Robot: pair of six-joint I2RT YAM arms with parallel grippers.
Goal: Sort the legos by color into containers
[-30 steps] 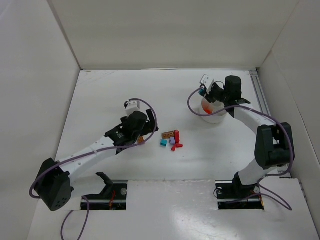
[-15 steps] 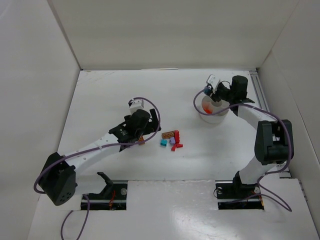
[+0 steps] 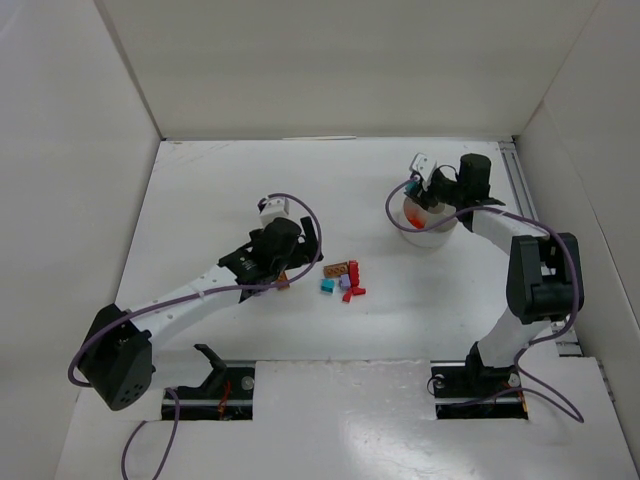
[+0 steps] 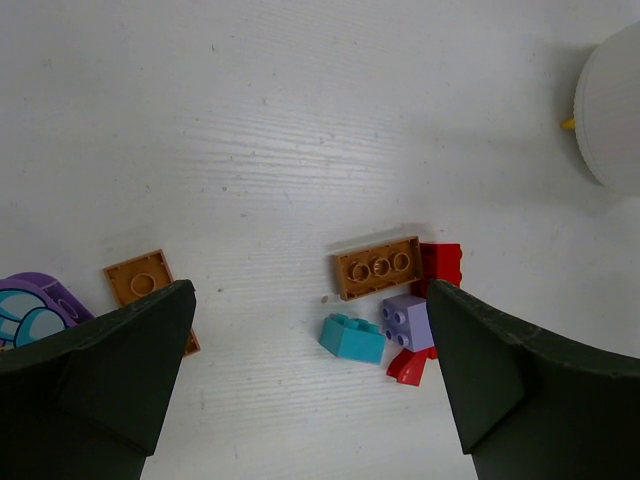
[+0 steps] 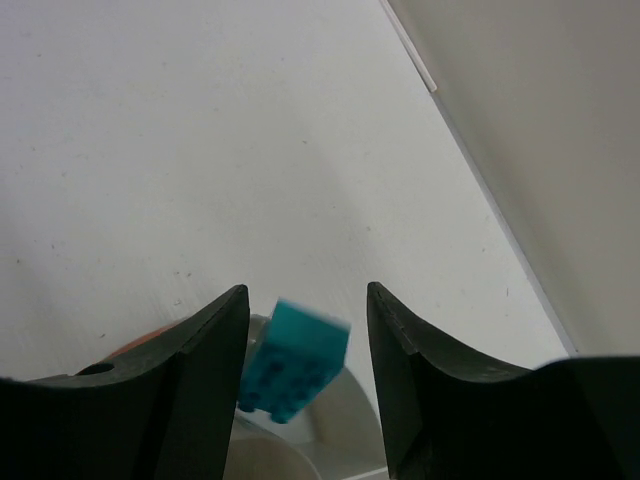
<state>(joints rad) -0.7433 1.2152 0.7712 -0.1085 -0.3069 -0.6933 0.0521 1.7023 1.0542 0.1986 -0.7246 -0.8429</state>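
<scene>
Right gripper jaws apart above small round white bowl; blurred teal plastic brick loose between them, apparently dropping. Hold your wrist centred there. Left gripper wide open over brown, red, purple bricks.

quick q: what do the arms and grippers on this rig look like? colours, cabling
The left arm and right arm both have white links and chunky black joint housings. A purple cable loops along each. Each wrist carries a small white camera block. The left gripper and right gripper have plain matte-black, wedge-shaped fingers with no visible markings.
</scene>
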